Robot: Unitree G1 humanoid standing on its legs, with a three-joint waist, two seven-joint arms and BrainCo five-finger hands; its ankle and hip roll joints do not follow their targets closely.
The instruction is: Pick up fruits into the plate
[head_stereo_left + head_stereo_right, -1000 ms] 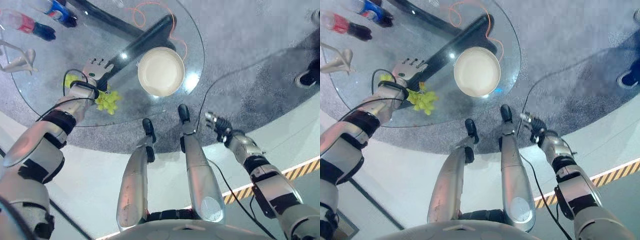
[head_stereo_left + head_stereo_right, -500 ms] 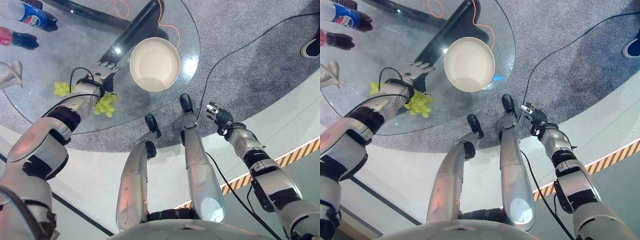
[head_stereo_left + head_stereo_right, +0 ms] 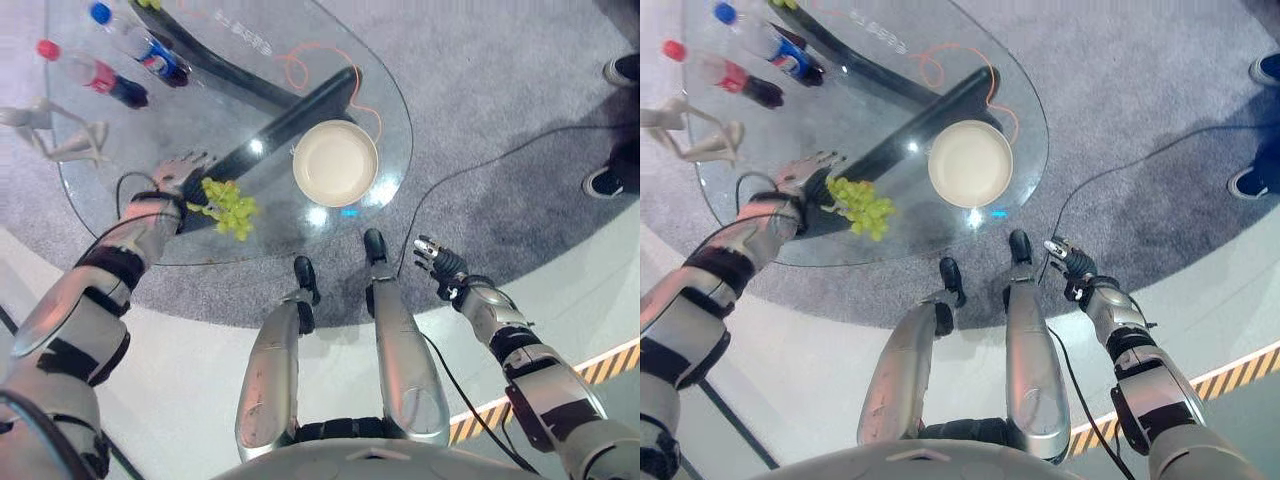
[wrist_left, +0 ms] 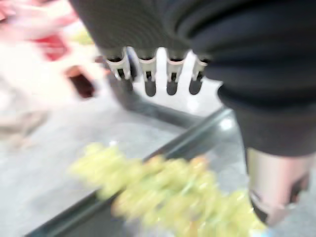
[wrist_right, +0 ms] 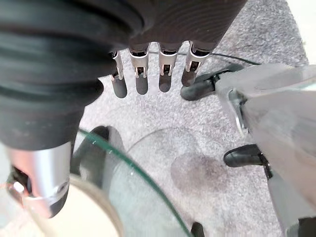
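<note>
A bunch of green grapes (image 3: 228, 205) lies on the round glass table (image 3: 395, 120), left of the empty cream plate (image 3: 335, 163). My left hand (image 3: 175, 172) hovers just left of the grapes, open with its fingers (image 4: 148, 74) straight. In the left wrist view the grapes (image 4: 168, 190) lie at the bottom, beside the thumb (image 4: 274, 192), without any grip on them. My right hand (image 3: 437, 262) hangs open beyond the table's near edge, over the grey carpet. Its fingers (image 5: 143, 74) are straight.
Two bottles, blue-capped (image 3: 150, 50) and red-capped (image 3: 95, 75), and a white figure (image 3: 60, 135) stand at the table's far left. A dark beam (image 3: 290, 115) and an orange cable (image 3: 310, 65) show under the glass. A person's shoes (image 3: 605, 180) are at the right.
The camera has shifted. My left hand has drawn back to the left, so the grapes now lie clear of its wrist. The grapes, plate and right hand have kept their places.
</note>
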